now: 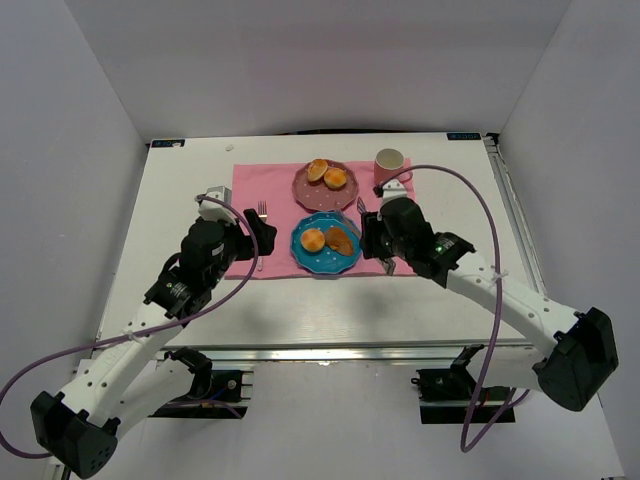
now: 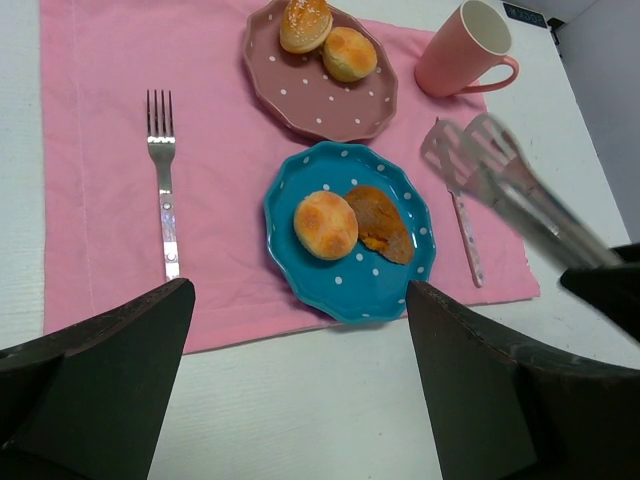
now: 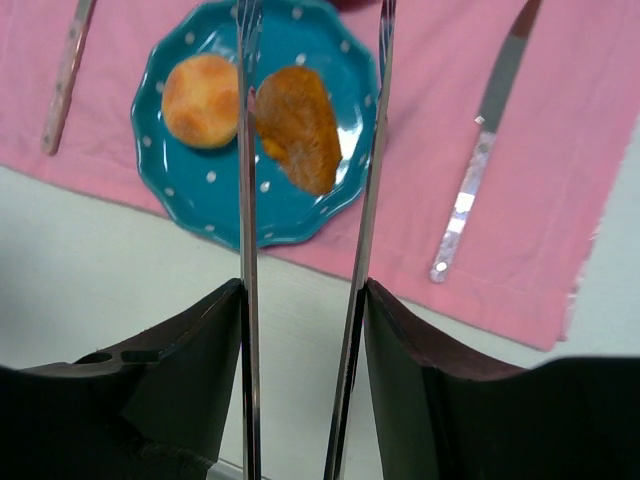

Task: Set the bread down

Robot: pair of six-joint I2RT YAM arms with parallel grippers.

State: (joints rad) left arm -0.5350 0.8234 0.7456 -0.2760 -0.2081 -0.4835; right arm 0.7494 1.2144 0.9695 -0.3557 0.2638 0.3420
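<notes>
four pieces of bread (image 2: 325,224), two dotted plates, one blue plate (image 2: 350,292) and one mauve plate (image 2: 318,106), one pink mug (image 2: 463,52), one fork (image 2: 160,190), one knife (image 3: 470,190), one pink placemat (image 2: 100,110), one pair of tongs (image 3: 246,300).

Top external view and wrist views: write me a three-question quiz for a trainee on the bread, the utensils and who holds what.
1. Multiple choice: how many pieces of bread lie on the blue plate? A one, B two, C three.
2. True or false: the left gripper holds the tongs.
3. Fill in: the fork lies on the pink ___.
Key: 1 B. 2 False; the right gripper holds them. 3 mat.
</notes>
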